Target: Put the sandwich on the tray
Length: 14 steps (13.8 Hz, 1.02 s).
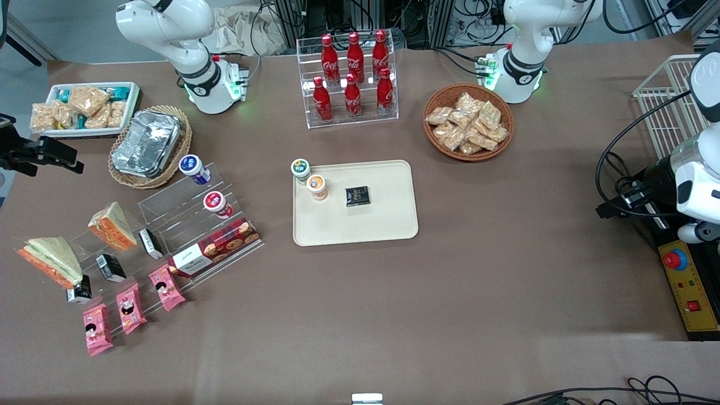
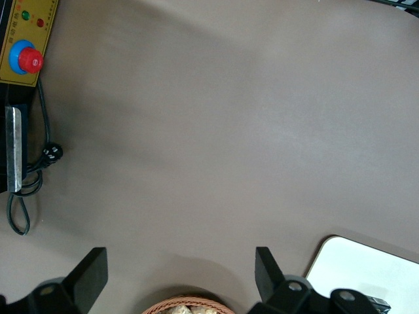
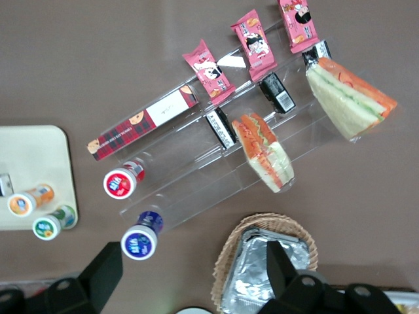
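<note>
The sandwich, a long flat wedge in clear wrap with pale bread and a thin orange and green edge, lies on the clear stepped stand toward the working arm's end of the table; it also shows in the right wrist view. The cream tray lies mid-table, and one end of it shows in the right wrist view. It holds two small cups and a black box. My gripper is open and empty, high above the table between the foil container and a blue-lidded cup, away from the sandwich.
A stubbier orange-faced wedge sits on the same stand, with a red-lidded cup, a red cookie box, black packs and pink snack packs. A foil container lies in a wicker basket. A cola rack and a snack basket stand farther from the camera.
</note>
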{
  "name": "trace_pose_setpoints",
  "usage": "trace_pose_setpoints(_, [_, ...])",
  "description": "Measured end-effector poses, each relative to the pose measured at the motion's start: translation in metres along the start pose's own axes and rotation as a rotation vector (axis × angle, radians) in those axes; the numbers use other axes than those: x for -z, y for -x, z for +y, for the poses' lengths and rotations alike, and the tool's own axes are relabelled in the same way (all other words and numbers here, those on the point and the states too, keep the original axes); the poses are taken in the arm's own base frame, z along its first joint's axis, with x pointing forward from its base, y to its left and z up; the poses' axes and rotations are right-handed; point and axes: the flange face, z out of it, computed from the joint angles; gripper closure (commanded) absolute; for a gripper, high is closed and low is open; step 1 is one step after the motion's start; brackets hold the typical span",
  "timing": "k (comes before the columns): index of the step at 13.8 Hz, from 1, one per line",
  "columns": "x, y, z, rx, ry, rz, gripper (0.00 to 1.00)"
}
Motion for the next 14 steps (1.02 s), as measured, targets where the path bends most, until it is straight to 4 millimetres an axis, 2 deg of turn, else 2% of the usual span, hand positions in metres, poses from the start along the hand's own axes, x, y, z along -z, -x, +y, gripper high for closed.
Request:
trace_pose_setpoints(4, [-0.011,0.002,0.069,0.131,-0.002,0.003,0.02])
trace_pose_setpoints(7, [-0.036,-0.006,0.121,0.283,0.009,0.008,0.02])
trace_pose_setpoints(9, [-0.056,-0.013,0.148,0.365,0.015,0.002,0.02])
trace_pose_setpoints(14, [-0.089,-0.039,0.170,0.437,0.035,0.046,0.02])
